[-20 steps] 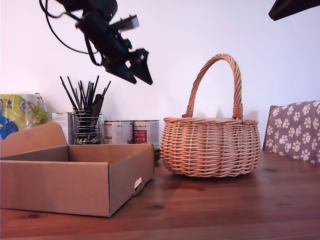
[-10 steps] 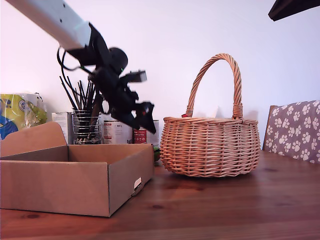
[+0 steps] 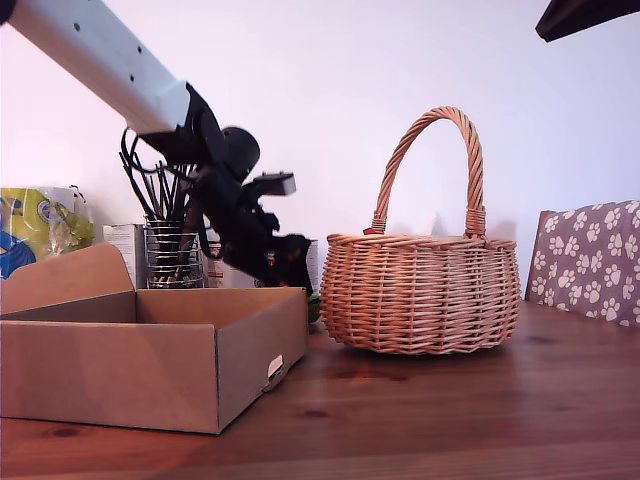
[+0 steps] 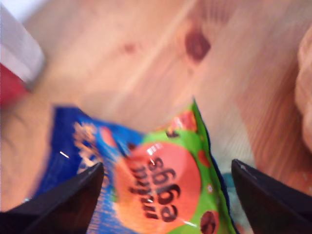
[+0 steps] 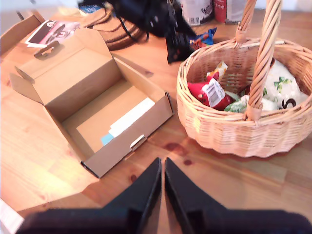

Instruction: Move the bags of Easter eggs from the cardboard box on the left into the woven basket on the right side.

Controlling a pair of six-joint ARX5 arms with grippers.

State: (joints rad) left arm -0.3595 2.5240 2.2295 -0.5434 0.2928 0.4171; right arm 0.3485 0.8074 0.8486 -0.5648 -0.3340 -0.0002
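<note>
At the exterior view's left you have the yellow-and-blue bag (image 3: 35, 228) at the far edge of the bench (image 3: 480, 400), then the cardboard box (image 3: 150, 350) nearer, its flap raised. The second wrist view shows the box interior holding only a white card (image 5: 131, 116) and a scrap of blue. Behind the box stands the wire pencil holder (image 3: 174, 255).

Next comes your first hand (image 3: 290, 268), on the white-sleeved arm, low behind the box's far right corner. Its fingers (image 4: 63, 200) stand wide apart, one either side of a bag of Easter eggs (image 4: 156, 180) lying on the bench between box and basket; contact cannot be told from the blurred wrist view.

The woven basket (image 3: 420, 295) sits right of centre, already holding several packets (image 5: 209, 92). A paw-print cushion (image 3: 590, 260) is at the far right.

Your second hand (image 5: 163, 187) hangs above the bench with fingers closed together, holding nothing.
</note>
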